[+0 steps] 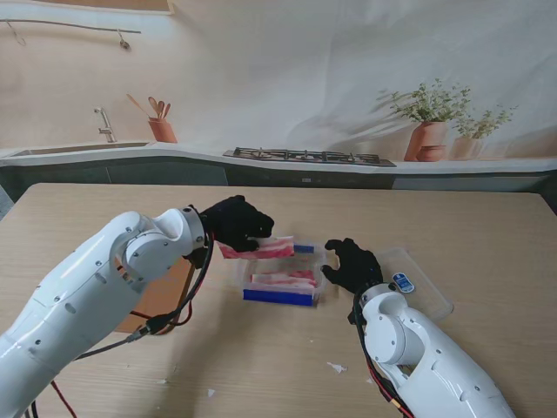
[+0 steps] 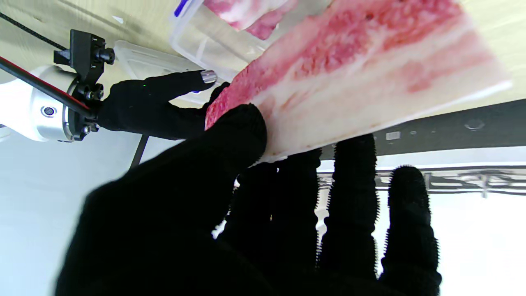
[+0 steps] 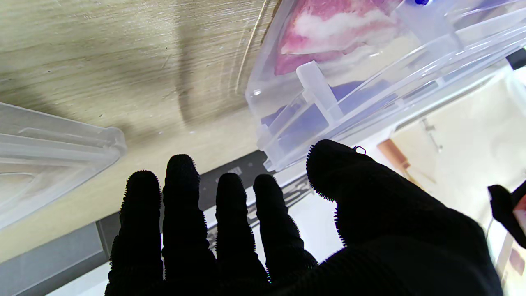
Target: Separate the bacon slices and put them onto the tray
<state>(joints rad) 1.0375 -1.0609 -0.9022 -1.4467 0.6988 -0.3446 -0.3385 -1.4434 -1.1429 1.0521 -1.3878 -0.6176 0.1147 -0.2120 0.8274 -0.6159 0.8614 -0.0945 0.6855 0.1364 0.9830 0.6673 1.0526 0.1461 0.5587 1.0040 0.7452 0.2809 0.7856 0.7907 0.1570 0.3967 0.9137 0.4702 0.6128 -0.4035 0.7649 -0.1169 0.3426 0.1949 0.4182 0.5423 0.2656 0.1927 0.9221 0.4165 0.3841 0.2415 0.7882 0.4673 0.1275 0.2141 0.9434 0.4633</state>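
The slice (image 1: 259, 250) in the left hand (image 1: 233, 223) was pink-red lean streaked with broad bands of white fat, a flat strip with a straight pale edge, stiff enough to stick out sideways from the grip; the left wrist view showed it (image 2: 357, 70) pinched between thumb (image 2: 234, 131) and fingers, raised clear of the table (image 1: 487, 226). It hung over the left rim of a clear plastic box (image 1: 280, 284) with blue edging, in which more bacon (image 1: 285, 279) of the same marbling lay. The right hand (image 1: 352, 266) sat at the box's right end, fingers spread and gripping nothing, its thumb (image 3: 328, 164) close against the box's corner (image 3: 283, 135). To the right lay the clear lid (image 1: 419, 292), bearing a small blue sticker (image 1: 402, 282) whose writing was too small to read. A brown board (image 1: 161, 296) showed under the left arm, mostly hidden. A few white scraps (image 1: 337, 367) dotted the table nearer to me.
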